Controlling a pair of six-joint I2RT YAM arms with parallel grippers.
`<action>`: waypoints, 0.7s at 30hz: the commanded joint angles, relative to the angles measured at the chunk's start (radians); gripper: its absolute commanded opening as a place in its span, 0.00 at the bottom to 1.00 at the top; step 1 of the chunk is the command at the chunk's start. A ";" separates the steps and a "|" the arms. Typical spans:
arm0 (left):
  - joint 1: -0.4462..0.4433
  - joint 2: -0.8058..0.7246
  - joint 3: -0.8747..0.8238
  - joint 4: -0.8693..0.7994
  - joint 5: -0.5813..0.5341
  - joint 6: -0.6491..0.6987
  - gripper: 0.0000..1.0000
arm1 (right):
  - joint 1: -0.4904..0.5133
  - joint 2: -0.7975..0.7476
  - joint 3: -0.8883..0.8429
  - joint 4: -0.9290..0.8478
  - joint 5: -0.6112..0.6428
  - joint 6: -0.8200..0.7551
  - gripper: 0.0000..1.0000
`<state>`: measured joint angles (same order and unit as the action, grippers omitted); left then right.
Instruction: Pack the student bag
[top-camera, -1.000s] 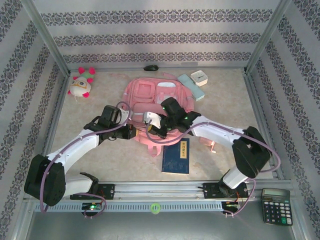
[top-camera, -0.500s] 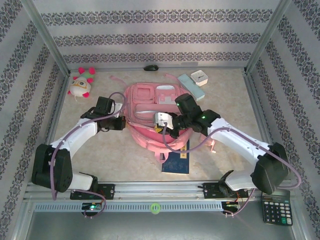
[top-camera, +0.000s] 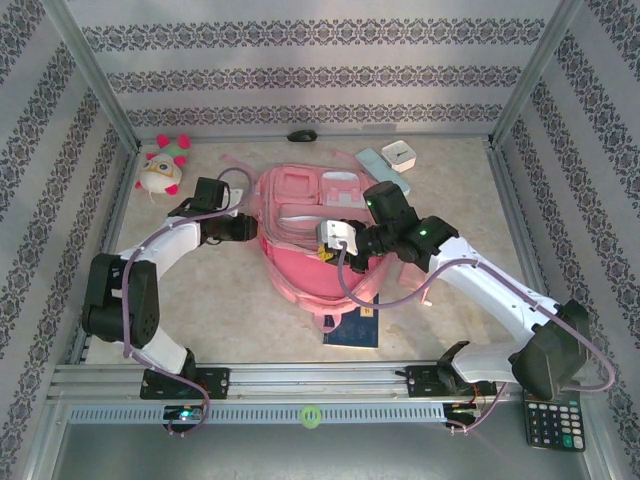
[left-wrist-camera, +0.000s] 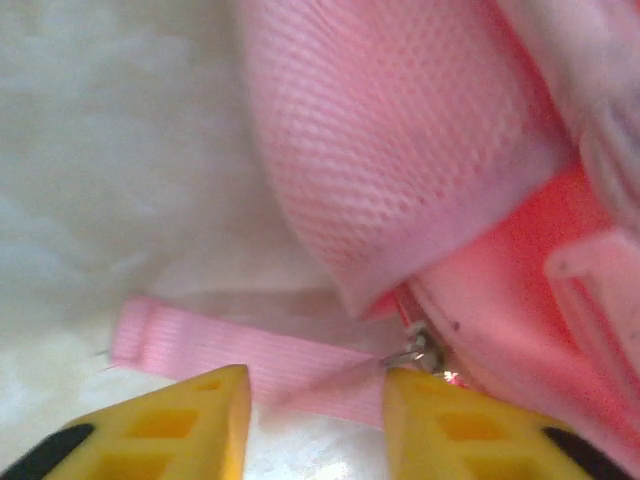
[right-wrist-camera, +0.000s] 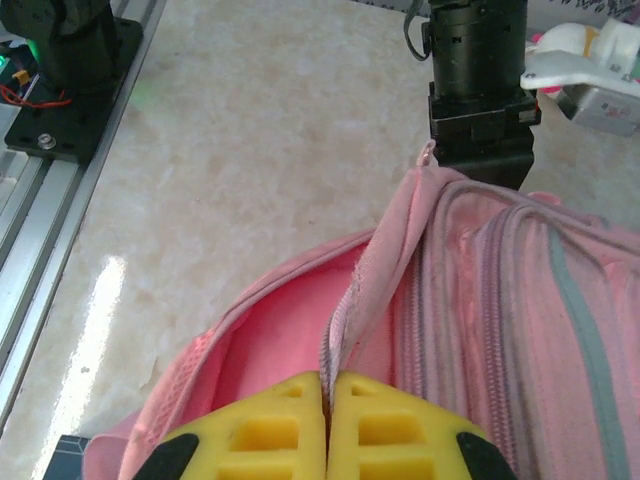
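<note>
No words can be read anywhere. Gold marks are seen on the blue book (top-camera: 352, 322), but they are too small to read. The book is lying just nearer than the right gripper (top-camera: 326, 250), with its far end tucked under the bag (top-camera: 300, 265). A calculator (top-camera: 551, 424) is set well to the right of that gripper, by the near rail.

The right gripper is shut tight, and the bag's zip edge is pinched between its yellow fingers (right-wrist-camera: 275, 425). The bag is lying right under this gripper, in the middle of the table (top-camera: 210, 310), with its mouth pulled open and darker pink seen inside. The left gripper (top-camera: 250, 228) is at the bag's left side. It is partly open and nothing is held. A pink strap (left-wrist-camera: 190, 340) is lying across its gap, and a metal zip pull (left-wrist-camera: 420, 352) is just by its right finger.

The table is pale, like stone. A toy (top-camera: 163, 168) is set beyond the left gripper, to its left. A black mouse (top-camera: 302, 135) is lying far off by the walls (top-camera: 300, 60), which are striped with dark patterned bands.

A second ago the left gripper was shut and nearer. It has been opened and moved farther away. The bag's mouth has been pulled wider, and more of the book has been covered.
</note>
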<state>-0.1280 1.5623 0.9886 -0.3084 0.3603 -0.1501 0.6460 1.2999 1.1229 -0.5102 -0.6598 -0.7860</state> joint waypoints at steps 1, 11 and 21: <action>0.027 -0.149 -0.015 0.024 -0.080 -0.012 0.46 | 0.038 0.044 0.087 0.001 -0.062 -0.039 0.00; 0.066 -0.428 -0.012 -0.184 -0.229 -0.030 0.50 | 0.149 0.322 0.354 -0.002 -0.089 -0.108 0.00; 0.090 -0.462 -0.010 -0.233 -0.073 -0.085 0.52 | 0.196 0.532 0.585 -0.016 -0.179 -0.069 0.03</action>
<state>-0.0502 1.1080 0.9691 -0.4931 0.1867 -0.1890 0.8280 1.8374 1.6470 -0.5495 -0.7509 -0.8715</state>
